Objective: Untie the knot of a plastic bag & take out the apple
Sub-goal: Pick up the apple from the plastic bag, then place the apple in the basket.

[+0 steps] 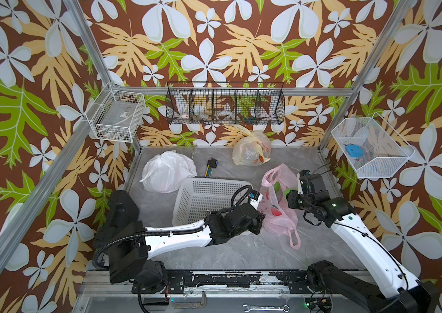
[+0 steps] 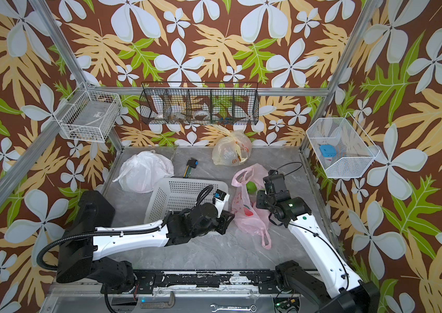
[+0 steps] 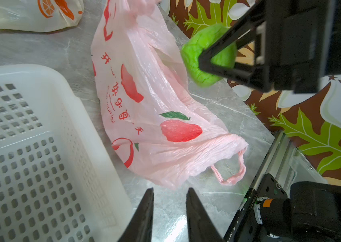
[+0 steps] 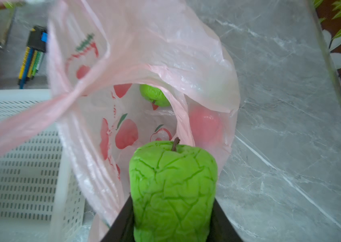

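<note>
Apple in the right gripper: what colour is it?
Bright green apple; shows best in the right wrist view.

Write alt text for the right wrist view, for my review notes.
The right tool grips a wrinkled green apple in front of the open mouth of a pink bag. A second green apple lies inside the bag; a white basket stands beside it on the grey table.

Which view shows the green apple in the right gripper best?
The right wrist view: the green apple fills the foreground, pinched in the right gripper, stem and wrinkled skin clear. The left wrist view shows it side-on, partly behind the gripper. Both top views show only a small green patch by the pink bag.
</note>
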`<state>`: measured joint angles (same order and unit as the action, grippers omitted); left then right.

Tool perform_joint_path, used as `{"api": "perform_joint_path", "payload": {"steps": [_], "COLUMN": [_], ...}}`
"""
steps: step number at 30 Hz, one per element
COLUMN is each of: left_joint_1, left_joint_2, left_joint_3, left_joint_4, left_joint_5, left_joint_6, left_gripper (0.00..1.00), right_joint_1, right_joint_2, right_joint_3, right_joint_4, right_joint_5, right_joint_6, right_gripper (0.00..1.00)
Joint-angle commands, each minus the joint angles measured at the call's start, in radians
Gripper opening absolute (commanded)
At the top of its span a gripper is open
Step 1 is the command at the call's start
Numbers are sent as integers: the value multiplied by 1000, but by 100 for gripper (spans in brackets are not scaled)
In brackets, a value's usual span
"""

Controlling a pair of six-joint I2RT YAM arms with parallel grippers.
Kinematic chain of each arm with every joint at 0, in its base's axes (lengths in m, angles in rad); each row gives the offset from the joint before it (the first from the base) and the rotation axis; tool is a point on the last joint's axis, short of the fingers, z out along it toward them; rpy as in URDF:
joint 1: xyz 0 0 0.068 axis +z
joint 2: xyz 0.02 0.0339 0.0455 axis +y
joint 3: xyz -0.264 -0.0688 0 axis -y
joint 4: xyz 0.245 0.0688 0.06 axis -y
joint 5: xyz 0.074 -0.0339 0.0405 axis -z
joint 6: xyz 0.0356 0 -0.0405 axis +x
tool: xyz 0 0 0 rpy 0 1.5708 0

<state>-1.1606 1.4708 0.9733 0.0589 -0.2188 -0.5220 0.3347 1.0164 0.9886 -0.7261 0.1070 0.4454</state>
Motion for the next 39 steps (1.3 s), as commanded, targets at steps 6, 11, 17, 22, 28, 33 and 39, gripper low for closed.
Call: {"api": "perform_joint_path", "payload": {"steps": [6,11,17,22,28,33,39], "left_joint_1": [5,8,8,9,9,9,-56], "left_joint_2": [-170,-282,-351,-347,-279,-189,-5], "left_joint_3": [-130,-242,-316,-323,-250,-146,80], "left_joint_4": [-1,22,-5,-11,-19,-26,-51], "left_joint_5": [-168,-234,-252,-253,-230,-184,-115], "left_joint_6": [-27,-55,-97,-102,-68,-34,-14], "left_gripper": [33,38,41,42,46,52,49], "right_joint_1": [334,405,405,405,402,368,206], "right_joint_2": [45,219,427,475,433,300,10], "right_joint_3": [138,114,186,214,251,231,73], "right_joint_4": [-29,175,260,299,244,173,82], "right_joint_5": [77,-55,-137,-183,-140,-88,-18], "right_joint_6": [140,160,132,112,73,44,80], "right_gripper": [32,33,44,58,65,66,52]}}
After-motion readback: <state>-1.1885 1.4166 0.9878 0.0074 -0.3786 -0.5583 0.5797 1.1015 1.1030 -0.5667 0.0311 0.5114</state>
